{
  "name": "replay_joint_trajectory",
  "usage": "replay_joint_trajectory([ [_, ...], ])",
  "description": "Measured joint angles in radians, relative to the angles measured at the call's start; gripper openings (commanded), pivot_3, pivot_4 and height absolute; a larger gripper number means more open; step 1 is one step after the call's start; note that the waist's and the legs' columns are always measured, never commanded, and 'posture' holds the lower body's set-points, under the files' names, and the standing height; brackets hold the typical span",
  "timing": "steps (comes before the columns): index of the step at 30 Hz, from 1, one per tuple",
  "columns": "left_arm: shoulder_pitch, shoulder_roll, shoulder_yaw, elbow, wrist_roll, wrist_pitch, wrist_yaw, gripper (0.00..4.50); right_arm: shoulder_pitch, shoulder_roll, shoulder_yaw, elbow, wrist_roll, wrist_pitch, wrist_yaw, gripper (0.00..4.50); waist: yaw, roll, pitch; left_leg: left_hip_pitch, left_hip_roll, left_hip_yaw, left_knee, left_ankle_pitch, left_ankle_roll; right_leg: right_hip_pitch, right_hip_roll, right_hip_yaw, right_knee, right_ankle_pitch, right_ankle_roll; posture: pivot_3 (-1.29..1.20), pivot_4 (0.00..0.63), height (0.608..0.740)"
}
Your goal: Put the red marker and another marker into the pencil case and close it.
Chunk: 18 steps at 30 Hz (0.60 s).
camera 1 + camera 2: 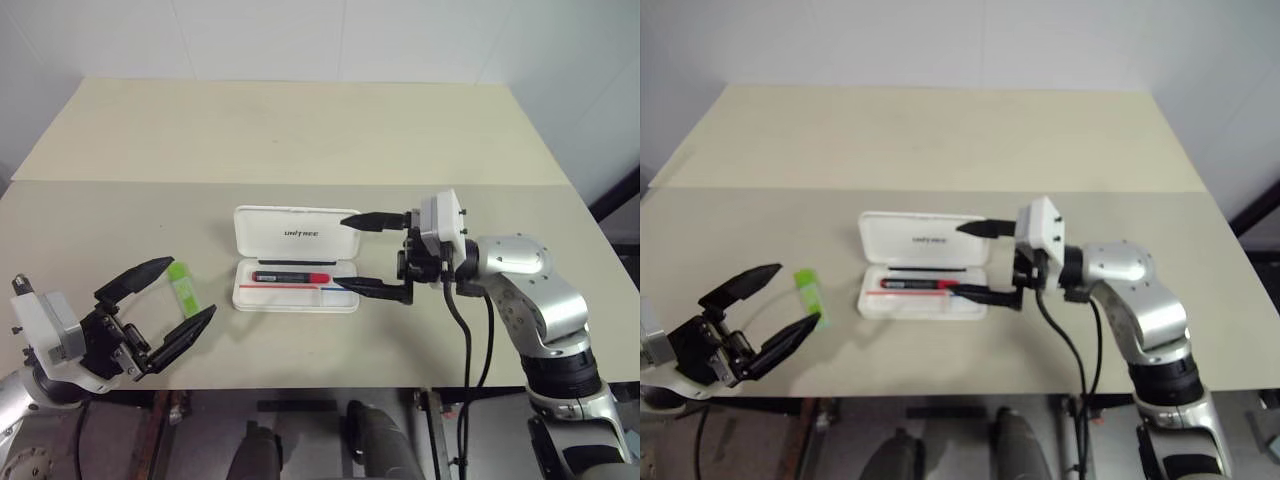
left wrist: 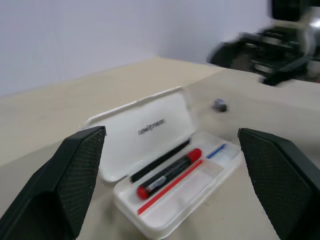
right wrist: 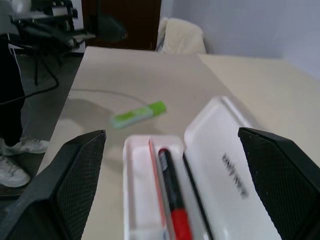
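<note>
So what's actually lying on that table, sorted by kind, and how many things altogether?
Markers: 2, the red marker lying inside the case and the light-green highlighter on the table beside it.
Cases: 1, the white pencil case, lid open.
Total: 3

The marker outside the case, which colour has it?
Light green, clearest in the right wrist view.

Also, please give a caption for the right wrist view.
Red marker lies in the open pencil case; green highlighter waits outside.
</note>
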<state>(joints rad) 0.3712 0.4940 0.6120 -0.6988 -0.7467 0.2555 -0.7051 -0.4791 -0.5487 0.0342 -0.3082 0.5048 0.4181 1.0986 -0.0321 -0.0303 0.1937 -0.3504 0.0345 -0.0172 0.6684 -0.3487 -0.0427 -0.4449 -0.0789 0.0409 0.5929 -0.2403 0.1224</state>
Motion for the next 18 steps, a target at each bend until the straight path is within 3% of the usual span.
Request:
replay_joint_trajectory([
  [8, 0.068, -0.125, -0.032, -0.055, 0.049, 0.040, 0.265, 4.50, 0.112, -0.106, -0.045, -0.002, 0.035, 0.023, 0.003, 4.47, 0.006, 0.000, 0.000, 0.000, -0.001, 0.000, 0.005, 0.000, 0.000, 0.002, 0.000, 0.002, 0.000, 0.000, 0.000, 0.00, 0.150, 0.740],
  [15, 0.022, -0.189, -0.104, -0.010, 0.120, 0.055, 0.414, 4.50, 0.171, -0.123, -0.096, 0.009, 0.046, -0.013, 0.003, 4.47, 0.006, 0.000, 0.000, 0.001, -0.002, 0.000, 0.012, 0.000, 0.000, 0.008, 0.001, 0.003, -0.001, 0.000, -0.005, 0.00, 0.150, 0.740],
  [18, -0.027, -0.206, -0.132, 0.045, 0.163, 0.061, 0.466, 4.50, 0.206, -0.128, -0.131, 0.027, 0.044, -0.061, 0.003, 4.47, 0.006, 0.000, 0.000, 0.009, -0.002, 0.000, 0.012, 0.000, 0.001, 0.018, 0.001, 0.003, -0.004, -0.003, -0.010, 0.00, 0.150, 0.740],
])
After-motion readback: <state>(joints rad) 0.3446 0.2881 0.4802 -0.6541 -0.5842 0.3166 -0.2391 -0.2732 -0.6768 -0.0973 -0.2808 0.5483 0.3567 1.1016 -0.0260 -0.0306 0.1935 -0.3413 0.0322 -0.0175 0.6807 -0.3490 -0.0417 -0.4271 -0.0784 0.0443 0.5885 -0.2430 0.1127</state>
